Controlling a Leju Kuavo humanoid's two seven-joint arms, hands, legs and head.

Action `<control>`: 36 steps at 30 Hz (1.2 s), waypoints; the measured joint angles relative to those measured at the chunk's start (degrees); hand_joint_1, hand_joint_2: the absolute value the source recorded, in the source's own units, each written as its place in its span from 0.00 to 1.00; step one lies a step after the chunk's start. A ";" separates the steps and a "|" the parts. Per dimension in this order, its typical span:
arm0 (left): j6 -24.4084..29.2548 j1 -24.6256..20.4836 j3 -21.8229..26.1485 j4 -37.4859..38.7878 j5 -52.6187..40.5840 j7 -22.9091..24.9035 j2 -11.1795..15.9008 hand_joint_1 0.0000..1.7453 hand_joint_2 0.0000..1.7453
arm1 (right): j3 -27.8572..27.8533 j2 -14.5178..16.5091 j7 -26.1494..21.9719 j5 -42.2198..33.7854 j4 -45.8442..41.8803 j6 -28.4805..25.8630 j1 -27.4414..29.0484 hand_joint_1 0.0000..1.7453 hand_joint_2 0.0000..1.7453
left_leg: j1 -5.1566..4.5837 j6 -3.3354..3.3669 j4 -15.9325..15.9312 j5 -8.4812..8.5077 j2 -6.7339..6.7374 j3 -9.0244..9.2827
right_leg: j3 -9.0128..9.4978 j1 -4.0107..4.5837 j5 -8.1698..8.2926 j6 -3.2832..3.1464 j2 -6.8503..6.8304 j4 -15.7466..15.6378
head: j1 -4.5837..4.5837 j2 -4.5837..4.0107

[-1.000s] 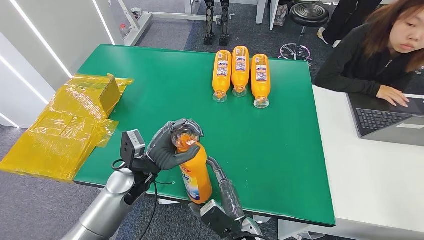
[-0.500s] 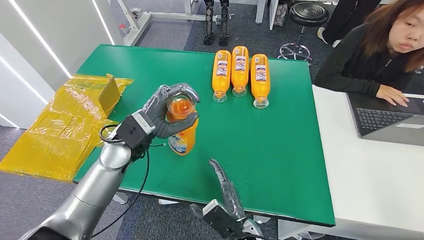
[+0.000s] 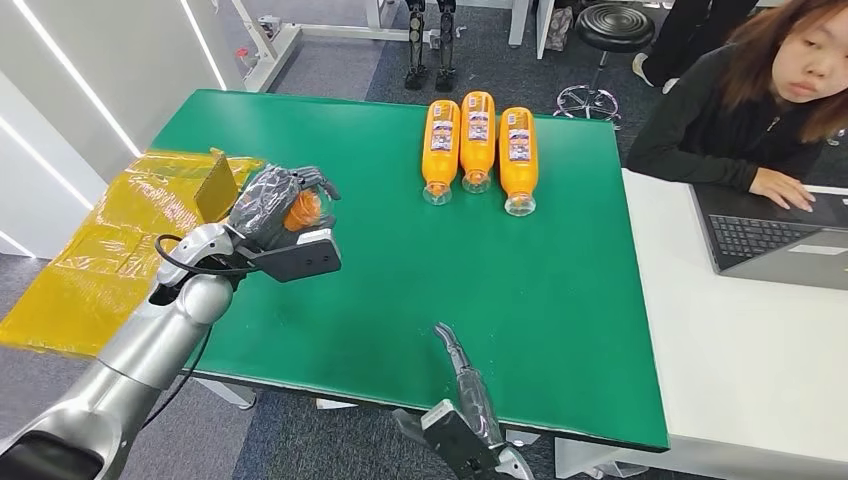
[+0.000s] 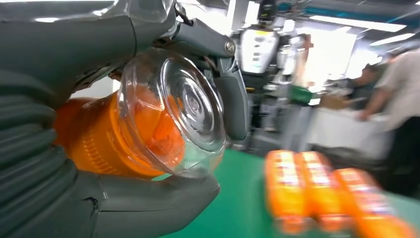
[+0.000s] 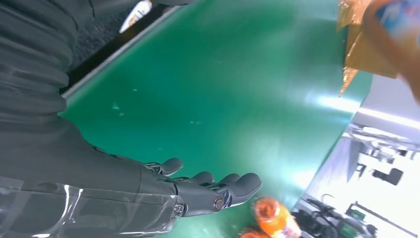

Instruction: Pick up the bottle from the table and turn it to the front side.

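Left hand (image 3: 277,207) grasps the orange bottle (image 3: 301,209) near its clear cap, fingers wrapped round it, raised above the left part of the green table (image 3: 560,330); in the left wrist view the bottle (image 4: 119,139) sits in the palm, cap (image 4: 190,106) facing outward; right hand (image 3: 462,385) released, fingers straight and apart, low over the near table edge, holding nothing; three more orange bottles (image 3: 478,140) lie side by side at the far side, caps toward the robot; yellow plastic wrapping (image 3: 110,255) beside the table's left edge; a person (image 3: 745,95) sits far right at a laptop (image 3: 770,245).
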 joint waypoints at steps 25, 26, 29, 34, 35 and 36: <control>11.28 -3.68 -8.36 39.56 -20.39 5.16 0.20 0.00 1.00 | 3.66 -6.91 0.10 -10.37 -7.04 -5.99 5.96 0.00 1.00 | -0.01 -0.02 -0.02 -0.02 0.04 -0.02 | -0.04 -0.03 0.00 0.00 0.02 0.00 | 0.00 0.00; 11.50 -3.52 -8.79 40.22 -20.90 5.49 0.14 0.00 1.00 | 3.84 -7.04 0.16 -10.49 -7.12 -6.02 5.93 0.00 1.00 | -0.01 -0.02 -0.02 -0.02 0.03 -0.02 | -0.03 -0.03 0.00 0.00 0.02 0.00 | 0.00 0.00; 12.63 -3.33 -9.98 41.54 -22.32 6.32 0.09 0.00 1.00 | 4.38 -7.33 0.59 -10.61 -7.30 -6.04 5.72 0.00 1.00 | -0.01 -0.03 -0.04 -0.01 -0.01 0.03 | 0.04 -0.03 -0.01 -0.01 -0.02 0.01 | 0.01 0.00; 13.89 -3.46 -10.90 42.12 -23.07 6.71 0.03 0.00 1.00 | 4.80 -7.56 0.98 -10.61 -7.45 -6.44 5.51 0.00 1.00 | -0.01 -0.04 -0.06 -0.01 0.02 0.17 | 0.16 -0.03 -0.01 -0.02 -0.01 0.02 | 0.01 0.00; 13.93 -3.48 -10.92 42.13 -23.09 6.76 0.00 0.00 1.00 | 4.82 -7.56 1.01 -10.61 -7.45 -6.52 5.50 0.00 1.00 | -0.01 -0.04 -0.06 -0.01 0.02 0.19 | 0.17 -0.03 -0.01 -0.02 -0.01 0.03 | 0.01 0.00; 13.96 -3.49 -10.92 42.14 -23.11 6.80 -0.01 0.00 1.00 | 4.82 -7.57 1.02 -10.61 -7.45 -6.57 5.50 0.00 1.00 | -0.01 -0.05 -0.06 0.00 0.02 0.19 | 0.18 -0.03 -0.01 -0.02 -0.01 0.03 | 0.02 0.00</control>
